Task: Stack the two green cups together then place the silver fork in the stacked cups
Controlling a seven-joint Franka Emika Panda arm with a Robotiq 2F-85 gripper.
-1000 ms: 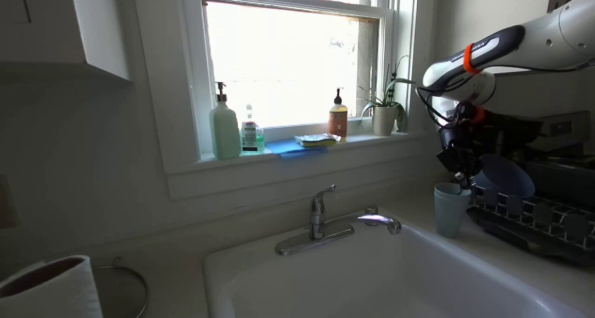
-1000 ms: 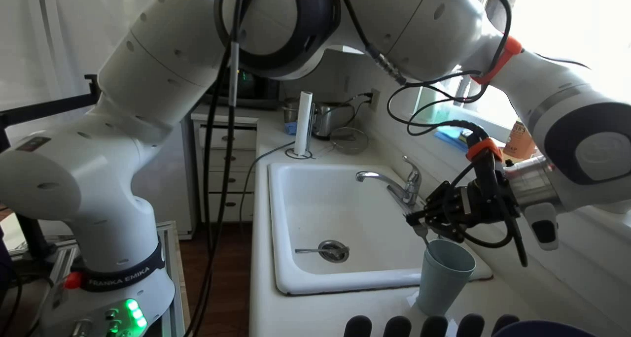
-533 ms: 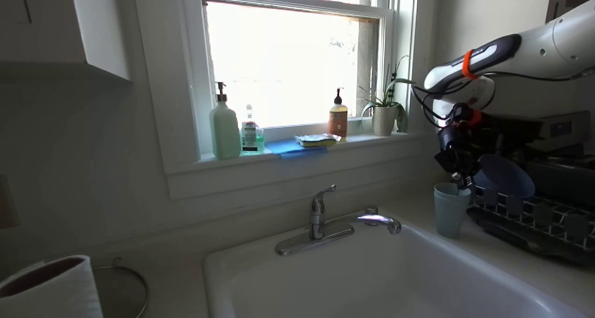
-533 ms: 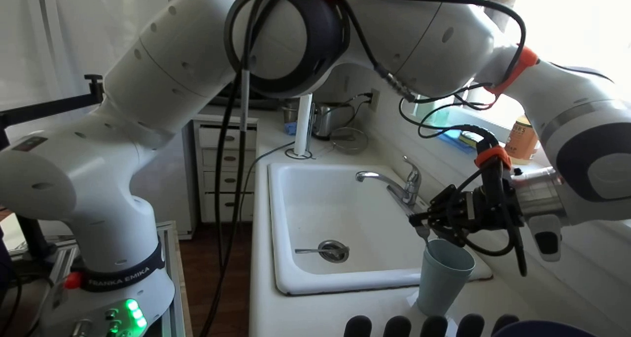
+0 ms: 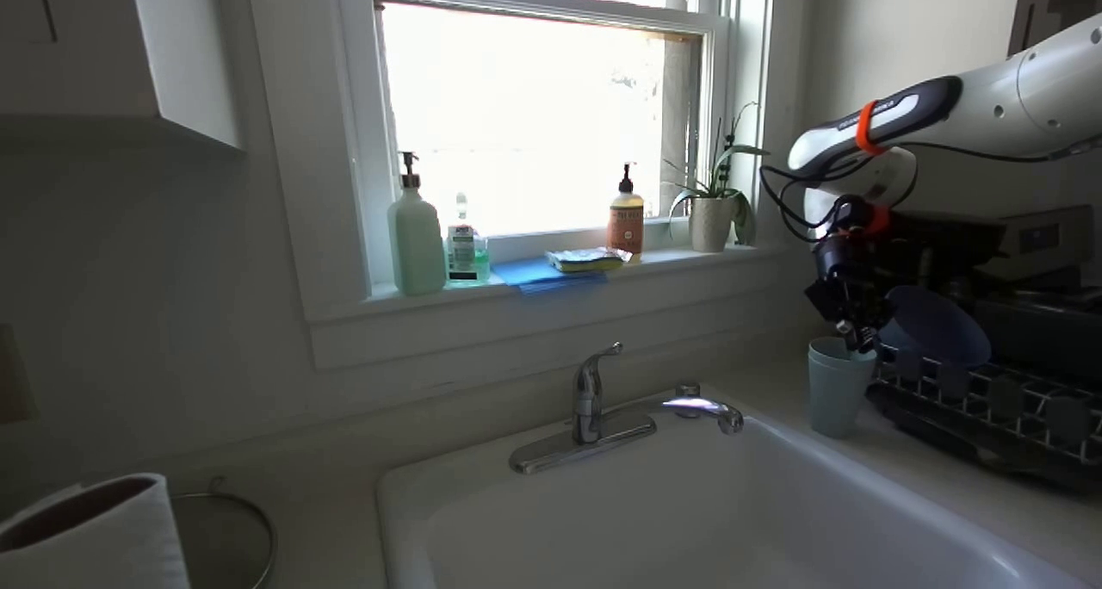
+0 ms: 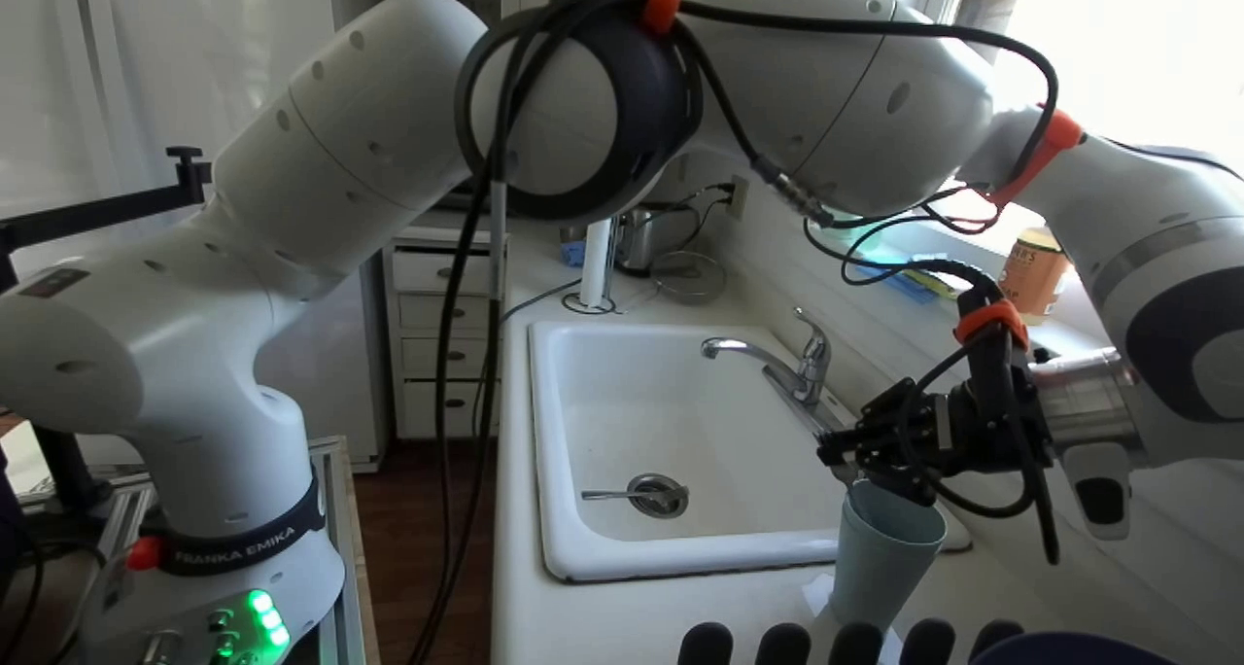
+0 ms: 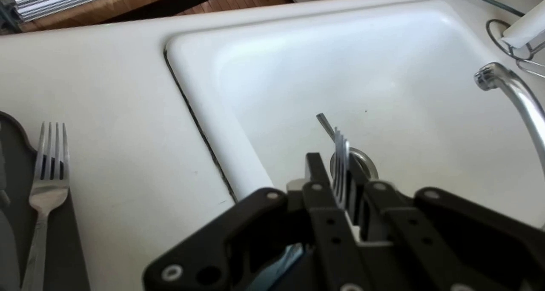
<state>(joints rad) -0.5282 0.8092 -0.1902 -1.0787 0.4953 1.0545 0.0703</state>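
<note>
As daylight whitens the window (image 5: 525,115) in an exterior view, a paper roll (image 5: 95,542) stands on the counter (image 5: 323,520) off the left edge of the sink (image 5: 400,507). A green bottle (image 5: 417,240) holds the left end of the sill (image 5: 670,257), with soap (image 5: 625,227) and a plant (image 5: 713,223) toward the right end and the tap (image 5: 588,412) below, on the sink's far edge. By the sink's right edge, near its far corner, the two green cups (image 5: 837,395) stand nested on the counter, then a blue dish (image 5: 943,326) and the rack (image 5: 1003,397). Viewed from the wrist, a second fork (image 7: 47,197) lies at left over the edge of a grey surface (image 7: 64,257); a utensil (image 7: 324,123) reaches the drain (image 7: 369,161) in the sink. Further right, the gripper (image 7: 338,163) has its jaws a sliver apart around the silver fork (image 7: 341,174), tines jutting forward; whether the jaws pinch it cannot be told. In an exterior view, that fork (image 6: 846,472) runs down to the cups' mouth, its lower end hidden.
</note>
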